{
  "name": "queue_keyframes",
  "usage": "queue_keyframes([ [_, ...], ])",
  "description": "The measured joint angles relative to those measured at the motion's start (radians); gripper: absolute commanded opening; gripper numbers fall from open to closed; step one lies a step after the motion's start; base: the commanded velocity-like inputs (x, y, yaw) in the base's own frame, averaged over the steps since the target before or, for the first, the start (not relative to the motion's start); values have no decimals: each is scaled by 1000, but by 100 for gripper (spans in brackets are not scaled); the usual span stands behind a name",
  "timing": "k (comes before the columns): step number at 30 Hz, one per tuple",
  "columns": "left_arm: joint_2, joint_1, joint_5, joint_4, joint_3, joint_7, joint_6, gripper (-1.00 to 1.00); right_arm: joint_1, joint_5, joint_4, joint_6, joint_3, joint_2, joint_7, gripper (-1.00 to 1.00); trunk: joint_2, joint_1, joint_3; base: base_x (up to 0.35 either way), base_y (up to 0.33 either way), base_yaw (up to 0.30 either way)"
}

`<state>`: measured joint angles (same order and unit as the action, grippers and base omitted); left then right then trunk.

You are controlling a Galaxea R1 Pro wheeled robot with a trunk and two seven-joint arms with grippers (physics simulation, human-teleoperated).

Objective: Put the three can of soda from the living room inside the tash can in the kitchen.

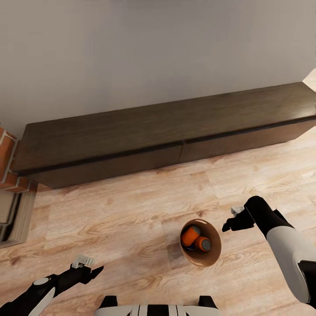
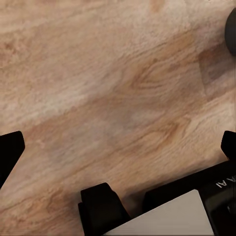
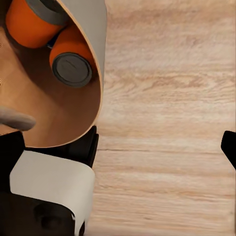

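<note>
The trash can (image 1: 210,260), grey outside and copper-brown inside, stands on the pale wood floor in front of me. Two orange soda cans (image 1: 190,235) (image 1: 202,243) lie inside it, grey tops showing. A sliver of blue (image 3: 49,43) shows between them. In the right wrist view the bin's inner wall (image 3: 54,113) and both orange cans (image 3: 32,22) (image 3: 73,56) are close. My right gripper (image 1: 231,218) hovers open and empty just right of the bin's rim. My left gripper (image 1: 91,265) is open over bare floor, well left of the bin.
A long dark low cabinet (image 1: 166,131) runs along the grey wall behind the bin. The red-brick fireplace (image 1: 8,162) stands at the left edge. My base (image 1: 153,309) shows at the bottom. Wood floor spreads around the bin.
</note>
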<state>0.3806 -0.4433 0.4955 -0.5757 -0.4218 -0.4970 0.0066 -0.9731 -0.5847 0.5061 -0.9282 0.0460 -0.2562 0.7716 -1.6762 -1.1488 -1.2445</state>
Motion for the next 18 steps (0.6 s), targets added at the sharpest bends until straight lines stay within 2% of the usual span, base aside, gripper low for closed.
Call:
queue_keyframes([
  [12,0,0,0,3,0,0,1,100,71,3,2,64,3,-7,0,100,84,46,38,0,0,0],
  [18,-5,0,0,16,-1,0,1,100,117,5,27,121,3,-8,-4,100,126,69,56,0,0,0],
])
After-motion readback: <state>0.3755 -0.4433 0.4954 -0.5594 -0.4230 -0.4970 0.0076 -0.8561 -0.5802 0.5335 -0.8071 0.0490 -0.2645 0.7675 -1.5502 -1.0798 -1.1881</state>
